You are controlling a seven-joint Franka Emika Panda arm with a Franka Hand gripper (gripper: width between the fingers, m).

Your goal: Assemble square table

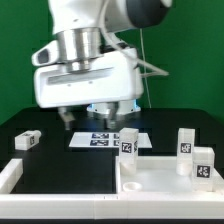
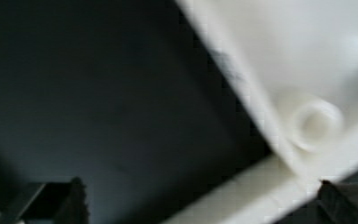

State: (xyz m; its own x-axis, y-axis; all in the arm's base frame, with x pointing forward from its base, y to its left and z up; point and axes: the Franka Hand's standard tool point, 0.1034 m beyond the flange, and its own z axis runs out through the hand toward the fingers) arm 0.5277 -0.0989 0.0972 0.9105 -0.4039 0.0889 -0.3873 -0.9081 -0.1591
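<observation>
Green backdrop is standing behind a black work surface [image 1: 60, 175], edged by one long white bar [image 1: 55, 212] along the front.

One arm is in frame; its gripper [image 1: 92, 119] is hanging well above the surface with nothing between the fingers. In the wrist view both fingertips [image 2: 55, 200] are showing well apart, so the jaws are standing wide open and holding nothing.

One square tabletop [image 1: 165, 178], rimmed and recessed, is lying to the exterior view's right of the fingers; in the wrist view its corner [image 2: 300, 90], with one round socket, is sitting just ahead of the fingers, not touching them.

One marker board [image 1: 108, 139] is lying flat well behind the fingers.

Four legs are counted: one [image 1: 128, 142] standing at the tabletop's back left corner, two [image 1: 186, 141] [image 1: 203, 166] standing at the tabletop's far side, and one [image 1: 28, 140] lying well apart toward the exterior view's left.
</observation>
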